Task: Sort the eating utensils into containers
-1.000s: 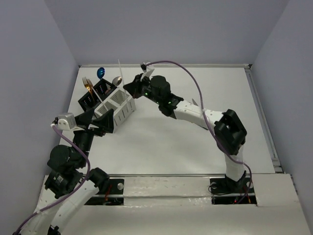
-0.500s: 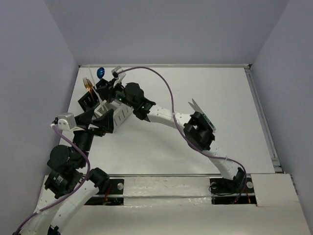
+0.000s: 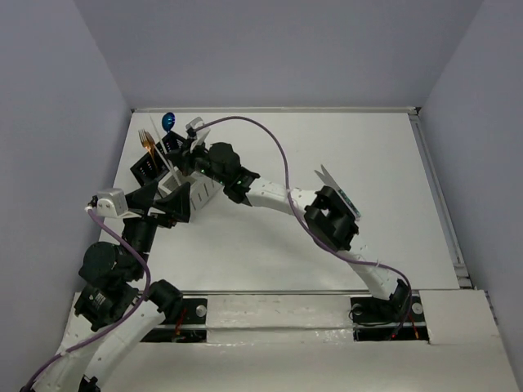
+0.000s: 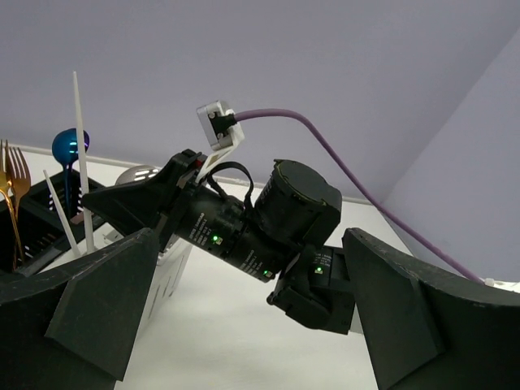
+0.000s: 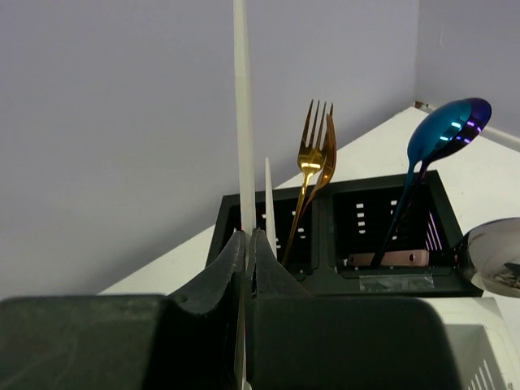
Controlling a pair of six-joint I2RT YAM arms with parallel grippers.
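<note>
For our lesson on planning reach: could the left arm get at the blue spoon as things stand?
Probably not cleanly. The spoon stands in the black caddy behind the white caddy, and the right claw, shut on a chopstick, sits across the way.

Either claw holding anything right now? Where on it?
Right claw pinches a white chopstick partway along its shaft, long end up. Left claw is open and empty.

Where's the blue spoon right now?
Right wrist view: the blue spoon stands bowl-up in the black caddy, right-hand compartment, gold forks in the one beside it. From above, far left on the table.
</note>
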